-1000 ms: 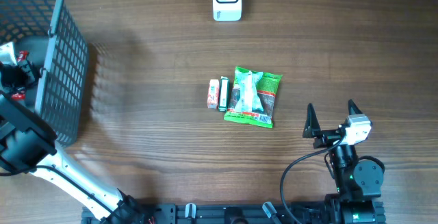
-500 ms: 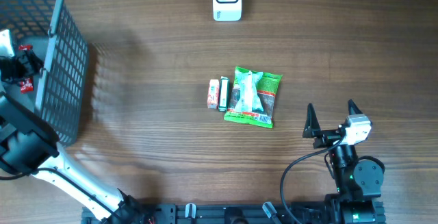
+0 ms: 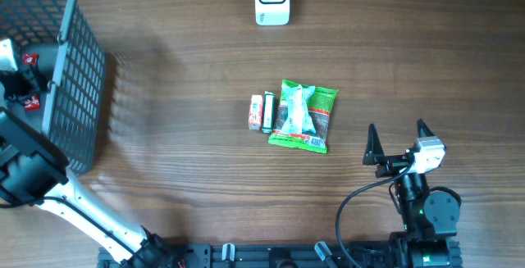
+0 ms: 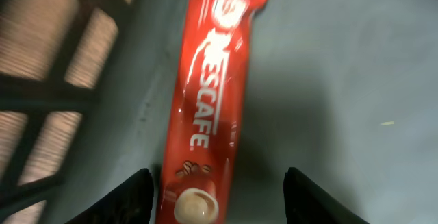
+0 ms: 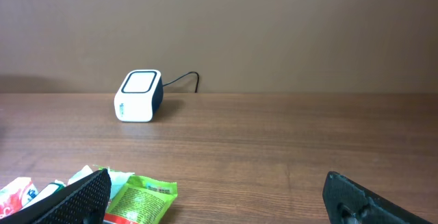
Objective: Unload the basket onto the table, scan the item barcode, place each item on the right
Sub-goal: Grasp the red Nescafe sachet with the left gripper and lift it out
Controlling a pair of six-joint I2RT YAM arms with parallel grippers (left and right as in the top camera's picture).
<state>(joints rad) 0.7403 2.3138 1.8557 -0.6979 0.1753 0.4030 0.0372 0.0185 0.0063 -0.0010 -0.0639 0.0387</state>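
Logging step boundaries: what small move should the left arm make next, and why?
Probably close the left gripper on the red sachet in the basket: its jaws stand apart, the red sachet lies flat on the basket floor, and four packets wait on the table.

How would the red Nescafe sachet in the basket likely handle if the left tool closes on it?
Probably light and floppy: the Nescafe sachet looks like a thin, flat stick pack. Its glossy film may be slippery. Lying flat on the basket floor, it could be hard to get under.
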